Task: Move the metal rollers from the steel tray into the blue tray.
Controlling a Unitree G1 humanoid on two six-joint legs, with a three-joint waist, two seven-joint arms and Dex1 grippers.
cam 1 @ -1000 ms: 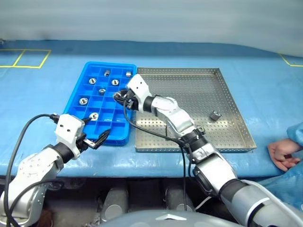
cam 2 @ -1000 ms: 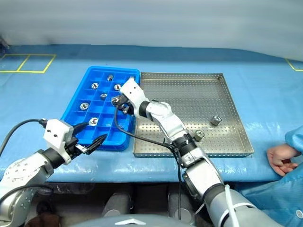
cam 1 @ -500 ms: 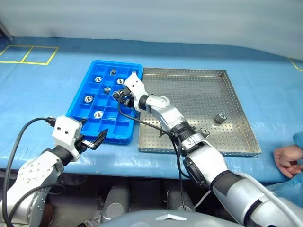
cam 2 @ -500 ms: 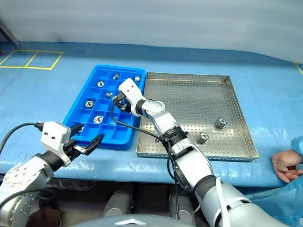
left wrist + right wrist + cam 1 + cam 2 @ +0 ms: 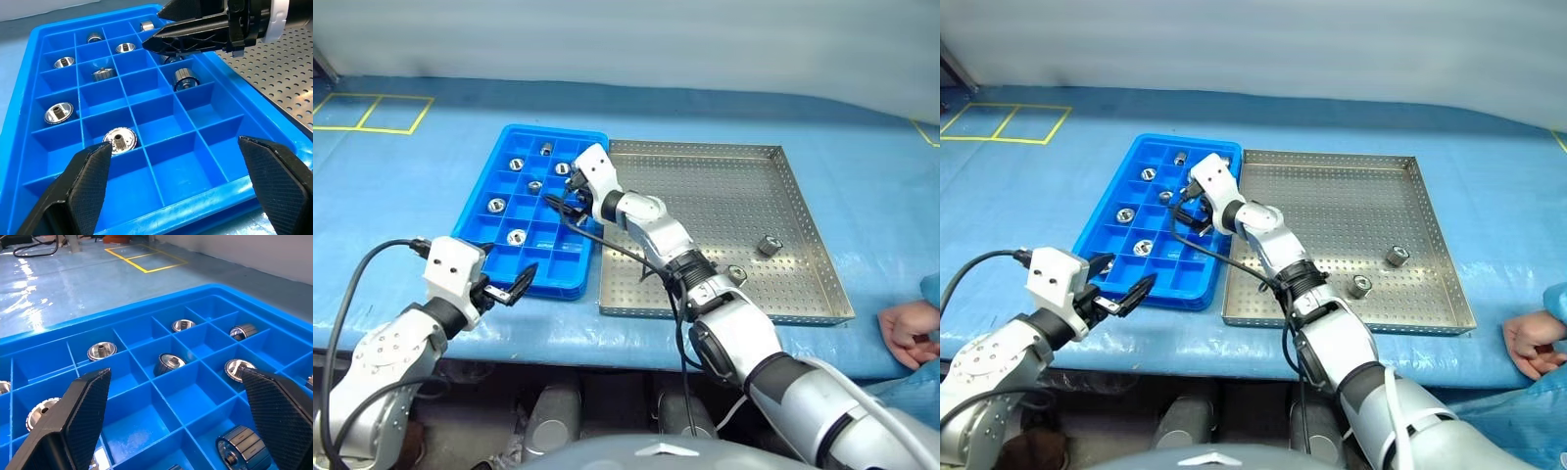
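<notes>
The blue tray (image 5: 548,257) lies left of the steel tray (image 5: 705,196) on the blue table. Several metal rollers sit in its compartments, among them one at the far end (image 5: 517,164) and one nearer me (image 5: 517,236). Two rollers (image 5: 769,245) (image 5: 737,275) lie at the steel tray's near right. My right gripper (image 5: 563,203) hovers open over the blue tray's right columns, with a ribbed roller (image 5: 185,81) resting in the compartment just beneath it. My left gripper (image 5: 509,284) stands open at the blue tray's near edge, holding nothing.
A person's hand (image 5: 911,333) rests at the table's near right edge, past the steel tray. Yellow tape lines (image 5: 372,113) mark the far left of the table. A black cable (image 5: 617,250) trails from my right wrist across the trays' seam.
My right gripper has gone from partly open to wide open above the blue tray and edged slightly forward. The left arm has stayed put. The camera shifted early on.
</notes>
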